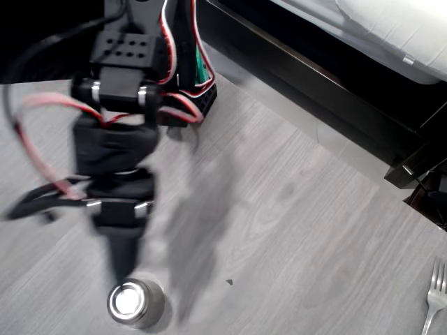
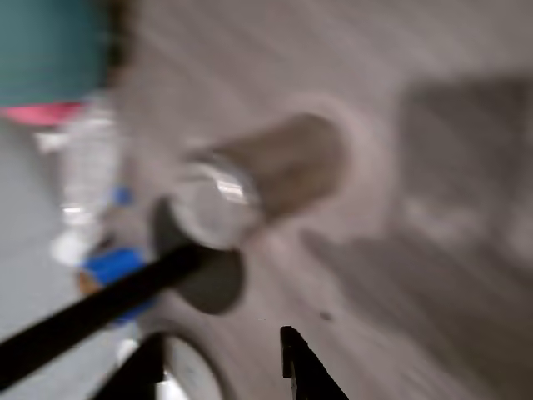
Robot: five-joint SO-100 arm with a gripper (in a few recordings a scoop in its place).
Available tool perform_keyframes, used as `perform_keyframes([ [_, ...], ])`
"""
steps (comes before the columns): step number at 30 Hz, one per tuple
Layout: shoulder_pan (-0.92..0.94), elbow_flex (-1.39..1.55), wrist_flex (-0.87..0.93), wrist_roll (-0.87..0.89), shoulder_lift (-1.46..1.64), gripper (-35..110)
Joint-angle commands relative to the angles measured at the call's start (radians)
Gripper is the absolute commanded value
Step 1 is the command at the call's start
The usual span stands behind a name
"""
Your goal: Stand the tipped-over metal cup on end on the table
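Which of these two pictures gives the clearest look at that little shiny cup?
The overhead view. There the metal cup is sharp, its round bright end facing the camera, just below the gripper on the table. The wrist view shows the cup larger but smeared by motion blur.

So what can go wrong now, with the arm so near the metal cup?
1. The gripper is right beside the metal cup; a small push could tip it or roll it across the table.
2. The wrist view is blurred, so judging the gap to the cup is unsafe.
3. A rolling cup might reach the fork.
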Motion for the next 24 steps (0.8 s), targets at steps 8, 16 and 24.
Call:
perform_keyframes([
  [8,-0.187,0.334,0.077,0.052,0.589,0],
  [16,-0.167,0.44,0.118,0.048,0.736,0],
  [24,-0.16,0.664,0.227,-0.028,1.121,0],
])
